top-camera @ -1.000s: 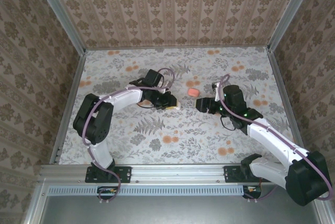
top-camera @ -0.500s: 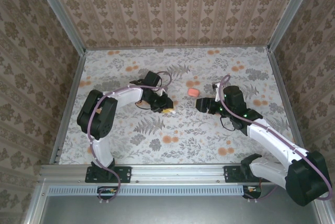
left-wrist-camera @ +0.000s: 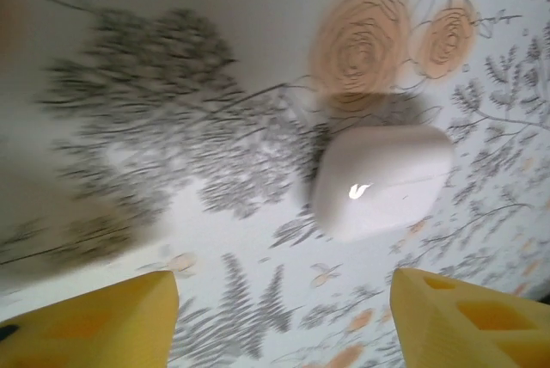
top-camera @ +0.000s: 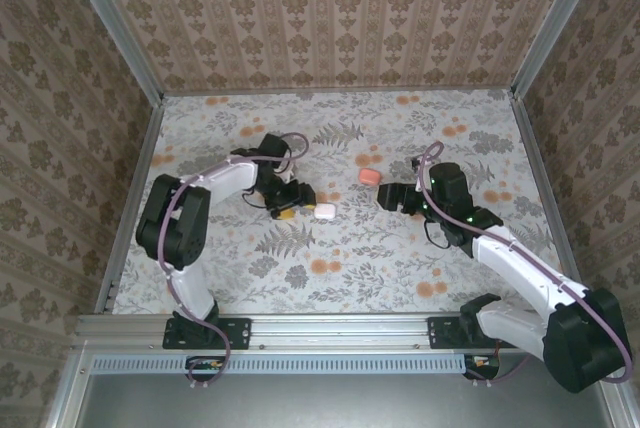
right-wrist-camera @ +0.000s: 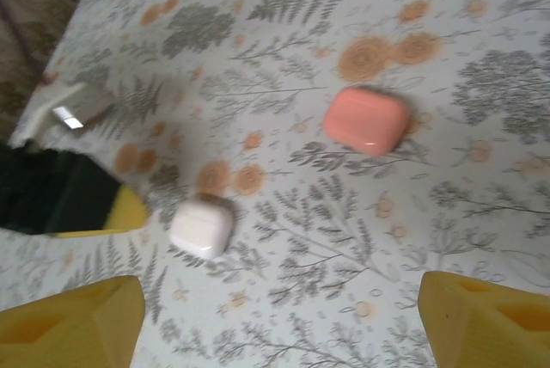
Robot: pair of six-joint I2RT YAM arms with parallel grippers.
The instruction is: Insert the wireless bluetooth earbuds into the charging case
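Observation:
The charging case (top-camera: pixel 325 211) lies on the floral table with its lid shut, free of both grippers. My left gripper (top-camera: pixel 297 205) stands open just left of it; in the left wrist view the case (left-wrist-camera: pixel 382 180) sits ahead of the yellow fingertips (left-wrist-camera: pixel 103 321), apart from them. My right gripper (top-camera: pixel 390 196) is open to the right of the case, nothing between its fingers (right-wrist-camera: pixel 494 321). From the right wrist the case (right-wrist-camera: pixel 202 226) rests beside the left arm's yellow finger (right-wrist-camera: pixel 116 211). The earbuds are out of view.
An orange-pink rounded lump (top-camera: pixel 369 177) lies on the table between the two grippers, a little farther back; it also appears as the lump (right-wrist-camera: pixel 365 120) from the right wrist. Patterned walls and metal rails (top-camera: pixel 130 198) enclose the table.
My left gripper has opened and let go of the white case, which now lies on the table, and the gripper has drawn back leftward. My right gripper has opened wider.

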